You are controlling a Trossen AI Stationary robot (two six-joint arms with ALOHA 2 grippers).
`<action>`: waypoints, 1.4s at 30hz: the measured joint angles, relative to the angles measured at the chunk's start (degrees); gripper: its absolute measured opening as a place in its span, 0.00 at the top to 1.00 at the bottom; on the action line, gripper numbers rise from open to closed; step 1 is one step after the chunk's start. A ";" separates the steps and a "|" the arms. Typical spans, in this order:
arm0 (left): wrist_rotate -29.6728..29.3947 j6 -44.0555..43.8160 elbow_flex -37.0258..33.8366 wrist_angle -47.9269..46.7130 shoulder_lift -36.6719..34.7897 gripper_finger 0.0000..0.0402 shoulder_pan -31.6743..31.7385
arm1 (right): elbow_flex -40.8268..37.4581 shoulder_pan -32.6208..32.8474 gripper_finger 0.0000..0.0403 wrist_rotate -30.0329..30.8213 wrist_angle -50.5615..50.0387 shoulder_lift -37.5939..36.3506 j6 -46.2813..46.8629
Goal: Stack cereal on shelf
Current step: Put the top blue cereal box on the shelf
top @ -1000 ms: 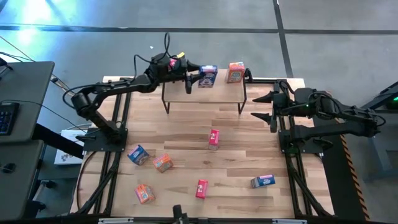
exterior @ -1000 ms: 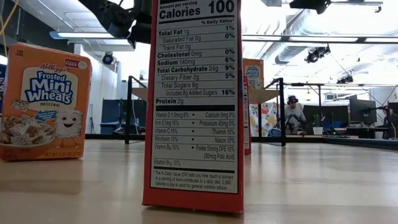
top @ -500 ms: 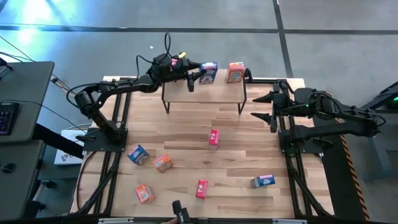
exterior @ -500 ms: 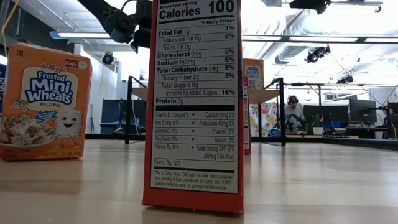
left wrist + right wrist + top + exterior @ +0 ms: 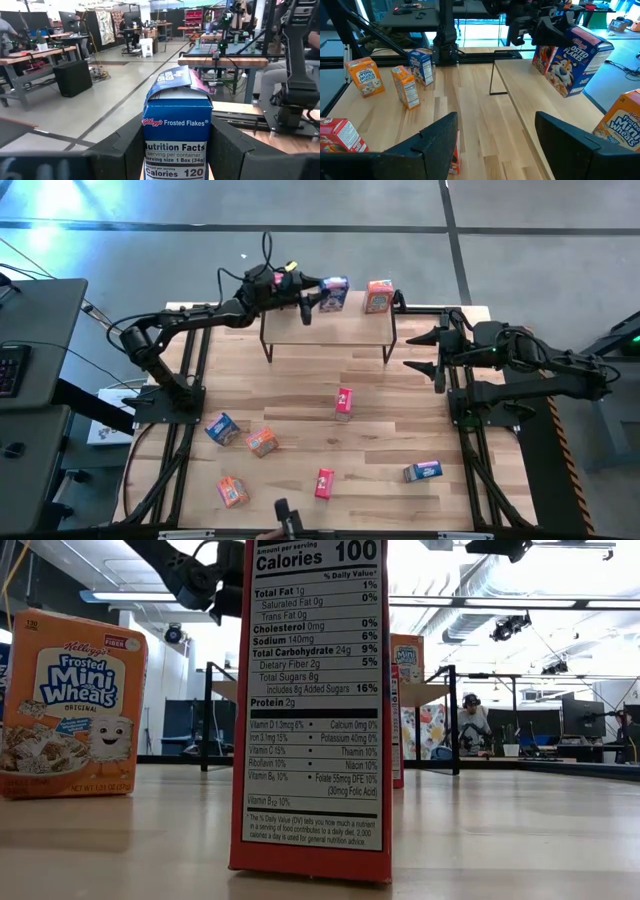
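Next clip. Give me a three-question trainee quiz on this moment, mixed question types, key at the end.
1. True or false: the left claw is shut on a blue cereal box.
2. Which box already stands on the shelf? A) orange B) red C) none
3. Fill in: the right claw waits beside the shelf, fingers ____.

Key: 1 true. 2 A, the orange cereal box. 3 open, holding nothing.

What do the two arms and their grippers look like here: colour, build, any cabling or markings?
Both arms are dark, jointed and slim on black bases. The left arm carries a black cable looping above its wrist and a small yellow and pink spot near the left gripper. The right gripper has two dark, blocky, angular fingers.
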 joint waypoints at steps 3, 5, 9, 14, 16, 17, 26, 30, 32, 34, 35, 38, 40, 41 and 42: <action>0.04 -0.66 0.00 0.02 0.00 0.59 0.39 | -0.01 0.00 0.36 0.00 0.00 0.00 0.00; 0.04 -0.90 0.00 -0.09 0.00 0.59 0.50 | -0.01 0.00 0.36 0.00 0.00 0.00 0.00; 0.09 -0.63 0.07 -0.55 0.42 0.59 0.39 | -0.01 0.00 0.36 0.00 0.00 0.00 0.00; 0.10 -0.28 0.26 0.45 2.15 0.59 0.35 | 0.00 0.00 0.36 0.00 -0.02 0.00 0.00; 0.17 0.30 0.31 0.75 2.60 0.59 0.39 | 0.00 0.00 0.36 0.00 -0.02 0.00 0.00; 0.17 0.51 0.31 0.91 2.74 0.59 0.39 | 0.00 0.00 0.36 0.00 -0.02 0.00 0.00; -1.55 0.18 0.24 0.41 2.61 0.59 -0.64 | 0.02 0.00 0.36 0.00 -0.02 0.00 0.00; -3.23 0.21 0.09 -0.95 1.45 0.59 -1.35 | 0.02 0.00 0.36 0.00 -0.02 0.00 0.00; -4.22 0.68 0.03 -2.53 0.72 0.59 -1.58 | 0.02 0.00 0.36 0.00 -0.02 0.00 0.00; -4.75 0.83 0.02 -3.45 0.32 0.59 -1.62 | 0.02 0.00 0.36 0.00 -0.02 0.00 0.00; -4.77 0.90 0.02 -3.87 0.13 0.59 -1.61 | 0.02 0.00 0.36 0.00 -0.02 0.00 0.00; -5.30 1.53 0.00 -4.39 -0.13 0.59 -1.89 | 0.02 0.00 0.36 0.00 -0.02 0.00 0.00; -6.25 1.68 -0.02 -4.31 -0.15 0.59 -2.27 | 0.02 0.00 0.36 0.00 -0.02 0.00 0.00; -6.48 1.72 -0.02 -4.33 -0.22 0.59 -2.51 | 0.02 0.00 0.36 0.00 -0.02 -0.01 0.00; -6.75 1.71 -0.02 -4.41 -0.39 0.59 -2.69 | 0.02 0.00 0.36 0.00 -0.02 0.00 0.00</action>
